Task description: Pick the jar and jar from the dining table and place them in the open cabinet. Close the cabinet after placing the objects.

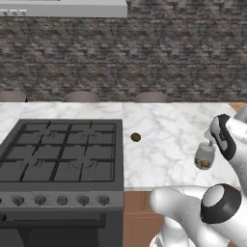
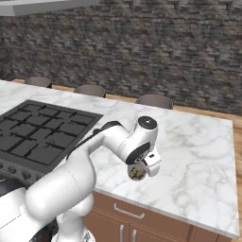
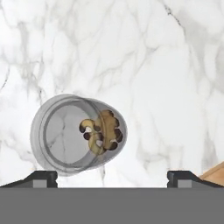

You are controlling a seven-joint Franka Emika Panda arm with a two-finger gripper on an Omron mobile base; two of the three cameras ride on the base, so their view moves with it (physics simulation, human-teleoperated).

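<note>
Down at the near edge of the dining table (image 1: 164, 159), the gripper (image 3: 111, 177) hangs over the shorter jar (image 3: 78, 133) — the one with brown chunks — and its two dark fingertips (image 3: 41, 178) stand as wide apart as they go, nothing between them yet. From the hand view the jar sits toward the left fingertip rather than centred in the gap, its mouth facing the camera, so the approach looks off to one side. That's the worry: if the hand drops as it is, I'd judge the left finger could land on the glass rim and knock the jar over or skid it across the smooth marble, and the table's edge is close by on the other side. Clear glass and a rounded wall mean a glancing squeeze might also let it slip out. In the left base view the jar (image 1: 204, 157) stands just beside the white wrist; from the right base view it peeks out under the hand (image 2: 137, 173). Further out on the marble lies a small brown lump (image 1: 136, 137), well apart, with the black hob (image 1: 62, 154) to the left and chair backs (image 1: 152, 98) against the brick wall beyond.
</note>
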